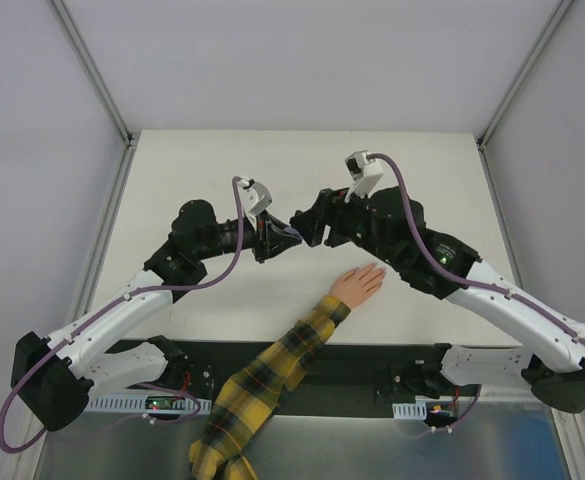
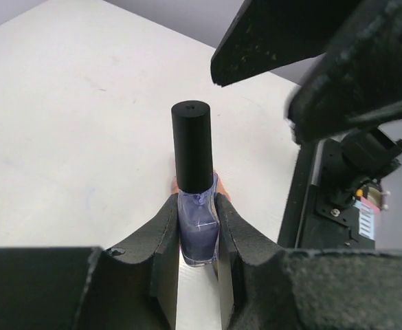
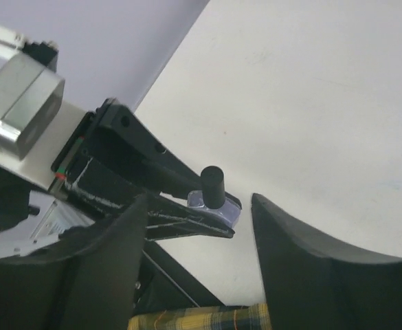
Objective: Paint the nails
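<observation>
Now: left gripper (image 1: pixel 290 240) clamped on purple bottle (image 2: pixel 198 234), cap (image 2: pixel 192 148) upright; right gripper (image 1: pixel 305 222) gaping, just right of cap; nails (image 1: pixel 380 270) nearer, right.

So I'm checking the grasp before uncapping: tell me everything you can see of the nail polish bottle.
The nail polish bottle is small: a clear glass body of purple polish under a tall, matte black cylindrical cap, which is on. It stands roughly upright, its body clamped between the two fingers of the left end effector, seemingly held off the white table. The open right end effector is close to the cap without touching it.
</observation>
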